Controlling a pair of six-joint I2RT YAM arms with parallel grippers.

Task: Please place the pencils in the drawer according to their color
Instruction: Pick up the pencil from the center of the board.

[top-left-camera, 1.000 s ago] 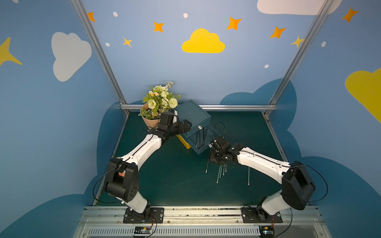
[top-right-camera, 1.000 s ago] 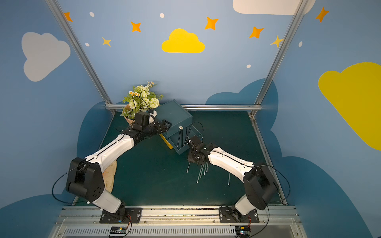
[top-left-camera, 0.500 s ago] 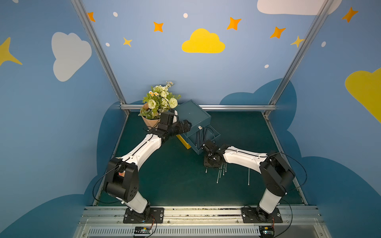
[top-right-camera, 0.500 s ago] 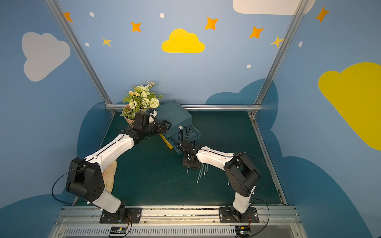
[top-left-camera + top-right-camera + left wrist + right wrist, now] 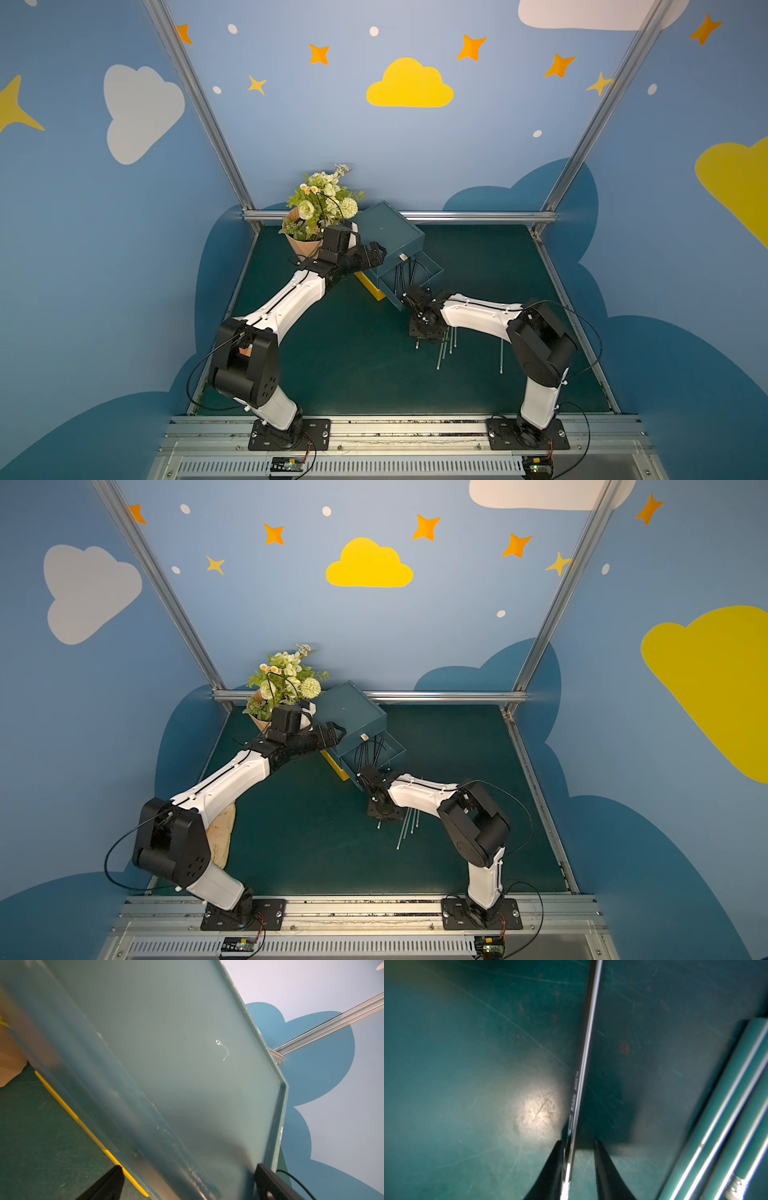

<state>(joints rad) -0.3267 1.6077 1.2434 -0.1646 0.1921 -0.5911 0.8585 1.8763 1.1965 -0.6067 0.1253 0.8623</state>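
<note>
Blue walls [image 5: 332, 137] all round, a yellow cloud [image 5: 409, 85] and orange stars [image 5: 471, 46] up high, aluminium frame [image 5: 478, 216], scuffed green counter [image 5: 353, 374] below.

Mat [image 5: 332, 365] underfoot; cabinet [image 5: 388, 232] at the back, left of centre, set askew. Flower pot [image 5: 305, 245] just beside it on the left, near the back rail [image 5: 478, 216]. Lower drawer [image 5: 434, 272] pulled out toward front right, stored pencils [image 5: 405, 274] inside; ledge [image 5: 370, 286] juts out at the cabinet's foot, below the drawer. Left gripper [image 5: 376, 254] against the cabinet's left side. Right gripper [image 5: 424, 332] down on the mat just before the open drawer, one pencil [image 5: 583, 1064] between its fingers [image 5: 554, 1167], touching one. Loose pencils [image 5: 446, 353] on the mat beside and before it; lone pencil [image 5: 501, 357] apart to the right. Cloth [image 5: 222, 833] under the left arm, at the mat's left edge
</note>
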